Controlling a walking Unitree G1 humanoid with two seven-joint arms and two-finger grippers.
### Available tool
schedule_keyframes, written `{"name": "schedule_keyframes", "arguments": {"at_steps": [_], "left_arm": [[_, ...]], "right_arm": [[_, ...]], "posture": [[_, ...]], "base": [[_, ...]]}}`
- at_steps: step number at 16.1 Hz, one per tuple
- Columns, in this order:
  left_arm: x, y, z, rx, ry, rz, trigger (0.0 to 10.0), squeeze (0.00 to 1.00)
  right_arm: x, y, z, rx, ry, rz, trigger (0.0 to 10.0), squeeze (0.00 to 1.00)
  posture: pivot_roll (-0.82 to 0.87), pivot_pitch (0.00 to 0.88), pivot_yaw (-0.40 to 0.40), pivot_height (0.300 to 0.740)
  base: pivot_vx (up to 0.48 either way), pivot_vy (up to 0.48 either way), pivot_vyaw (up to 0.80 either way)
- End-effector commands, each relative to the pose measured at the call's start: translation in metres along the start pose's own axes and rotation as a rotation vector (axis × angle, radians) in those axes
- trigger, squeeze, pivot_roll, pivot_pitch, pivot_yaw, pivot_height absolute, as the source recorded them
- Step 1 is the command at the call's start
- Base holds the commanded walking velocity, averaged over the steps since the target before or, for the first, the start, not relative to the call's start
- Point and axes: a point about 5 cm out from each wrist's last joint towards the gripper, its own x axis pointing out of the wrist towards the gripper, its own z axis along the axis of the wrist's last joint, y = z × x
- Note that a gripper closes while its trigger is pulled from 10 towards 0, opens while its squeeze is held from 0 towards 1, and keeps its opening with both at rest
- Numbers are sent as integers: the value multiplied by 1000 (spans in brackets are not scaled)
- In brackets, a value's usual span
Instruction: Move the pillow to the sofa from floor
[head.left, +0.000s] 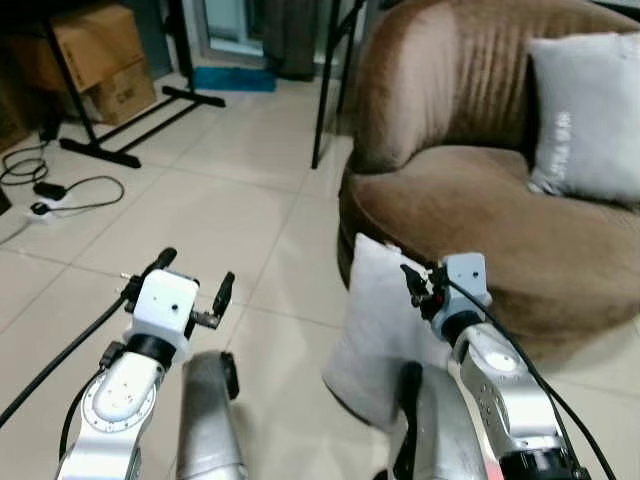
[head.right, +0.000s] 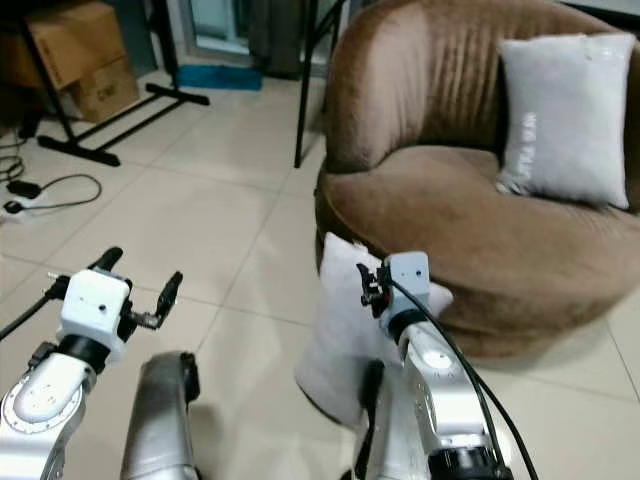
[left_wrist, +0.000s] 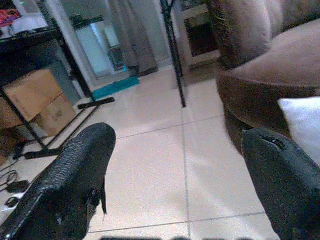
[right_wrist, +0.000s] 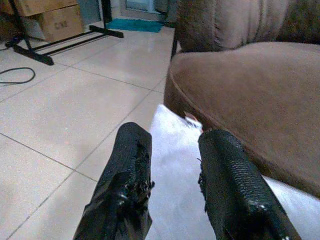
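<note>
My right gripper (right_wrist: 170, 165), fingers apart, hovers over the floor pillow (head.left: 375, 320) by the sofa (head.left: 480, 220); next, close on its top edge; left gripper (head.left: 190, 285) idles open

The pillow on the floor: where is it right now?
In the left eye view the floor pillow stands propped against the front base of the brown sofa, right of centre, with the right gripper at its top edge.

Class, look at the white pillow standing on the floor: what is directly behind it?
The floor pillow leans against the front of the round brown sofa. Behind it is the sofa's base; that stretch of base and the floor at its foot are covered. The right gripper is at its top edge.
</note>
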Motion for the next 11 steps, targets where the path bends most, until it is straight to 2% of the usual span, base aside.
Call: {"name": "schedule_keyframes", "arguments": {"at_steps": [1, 11], "left_arm": [[2, -1, 2, 8, -4, -11, 10000, 0], [2, -1, 2, 8, -4, -11, 10000, 0]], "right_arm": [[-1, -5, 0, 6, 5, -17, 10000, 0], [-1, -5, 0, 6, 5, -17, 10000, 0]], "posture": [[16, 0, -61, 416], [16, 0, -61, 416]], "base": [[0, 0, 0], [0, 0, 0]]}}
